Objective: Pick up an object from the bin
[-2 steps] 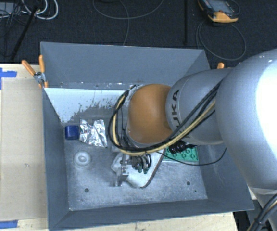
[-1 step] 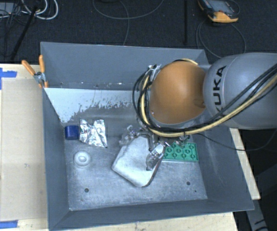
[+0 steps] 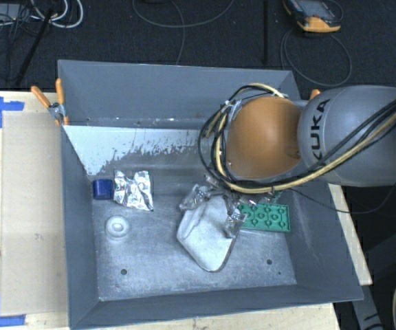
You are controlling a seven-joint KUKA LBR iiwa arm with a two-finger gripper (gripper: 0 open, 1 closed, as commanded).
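We find the claw (image 3: 214, 210) low in the middle of the bin (image 3: 81, 253), jaws spread astride the upper end of a pale grey, soft-looking pouch (image 3: 205, 243) beside a green studded plate (image 3: 270, 217). We judge the grasp pending: closing squarely, then lifting straight, is required.

Dark carpet floor (image 3: 115, 40) at top, white cords (image 3: 71, 9) top-left, 2 orange-blk devices (image 3: 313, 16) lying on it

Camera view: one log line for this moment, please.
gripper open over pale grey pad | pad lying mid bin | green studded plate beside the pad
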